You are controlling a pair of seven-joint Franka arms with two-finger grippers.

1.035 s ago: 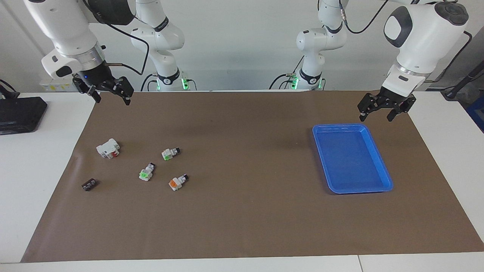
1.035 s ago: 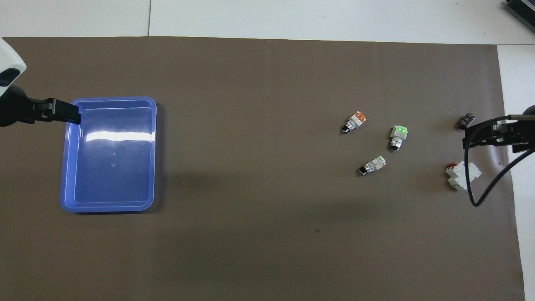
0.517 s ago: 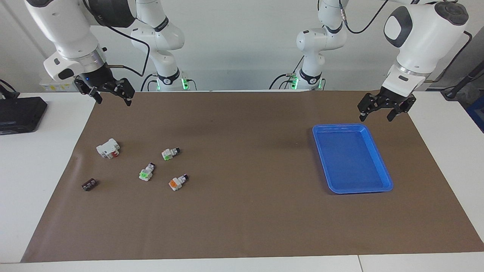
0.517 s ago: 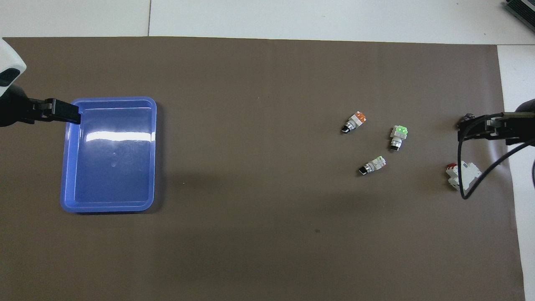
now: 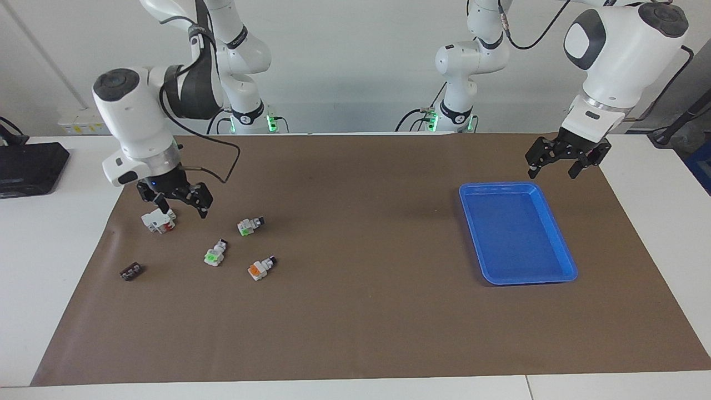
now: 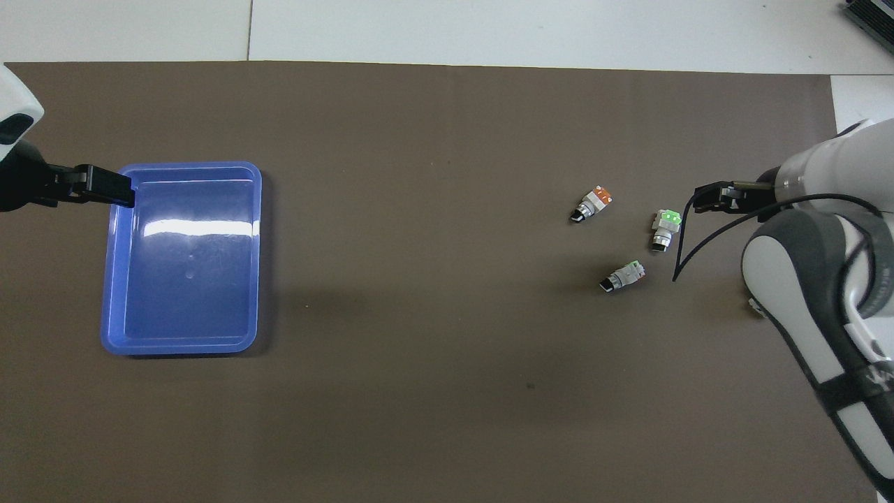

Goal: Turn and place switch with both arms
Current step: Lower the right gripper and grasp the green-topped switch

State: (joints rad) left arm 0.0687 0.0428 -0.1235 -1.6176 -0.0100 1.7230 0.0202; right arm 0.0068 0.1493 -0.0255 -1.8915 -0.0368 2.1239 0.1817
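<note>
Hovering high over the desk, clear of the white block with red marks [image 5: 158,219], the right gripper [image 5: 176,203] has its jaws spread wide and holds nothing; no finger touches the block. The left gripper [image 5: 561,161] hangs with jaws apart and empty above the mat [image 5: 355,322], just by the blue tray [image 5: 558,244] at the end farther from the robots. Two green-patched switches lie on the desk toward the right arm's end: one switch [image 5: 250,225] nearer the robots, a second green switch [image 5: 215,254] farther out, and an orange-patched switch [image 5: 260,269] farthest. A small dark part [image 5: 131,271] lies apart from them. In the overhead view the right arm's body covers the white block and the dark part, and the left gripper is cut off at the frame's edge.
</note>
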